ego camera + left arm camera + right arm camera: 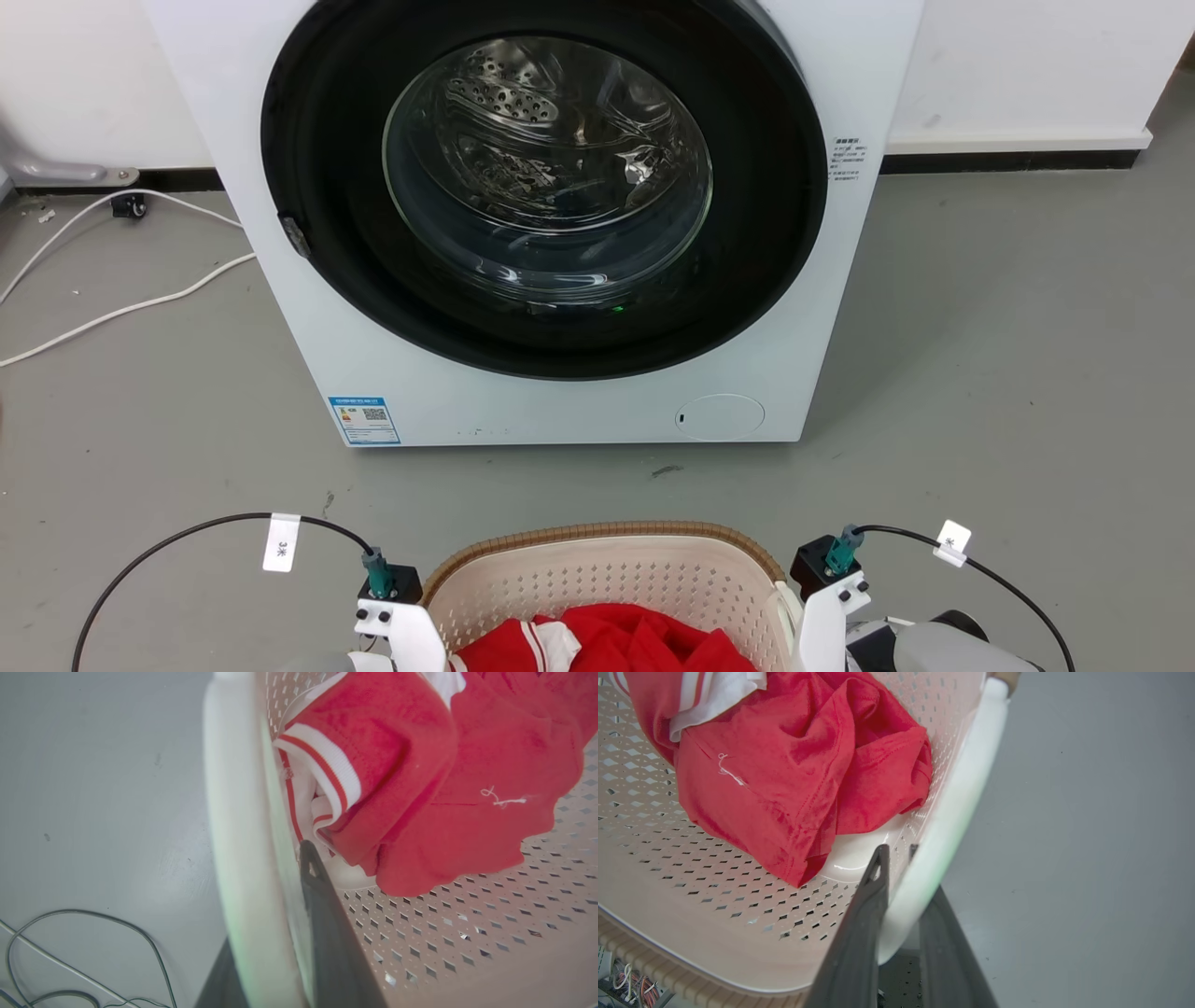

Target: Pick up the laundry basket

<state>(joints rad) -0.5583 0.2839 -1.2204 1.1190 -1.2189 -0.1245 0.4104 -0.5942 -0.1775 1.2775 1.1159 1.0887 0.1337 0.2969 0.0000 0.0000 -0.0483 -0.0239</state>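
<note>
The cream laundry basket (597, 574), with perforated walls and a brown woven rim, sits at the bottom of the head view between my two wrists. It holds red and white clothing (607, 644). In the left wrist view my left gripper (275, 868) is shut on the basket's white left handle (233, 812), one finger (327, 924) inside the wall and the other outside. My right gripper (897, 851) is likewise shut on the white right handle (957, 802), with one finger (859, 933) inside and one outside. Whether the basket rests on the floor I cannot tell.
A white front-loading washing machine (541, 224) with its round door closed stands just beyond the basket. White cables (121, 280) trail over the grey floor at the left. Loose cable loops (84, 952) lie on the floor beside the left handle.
</note>
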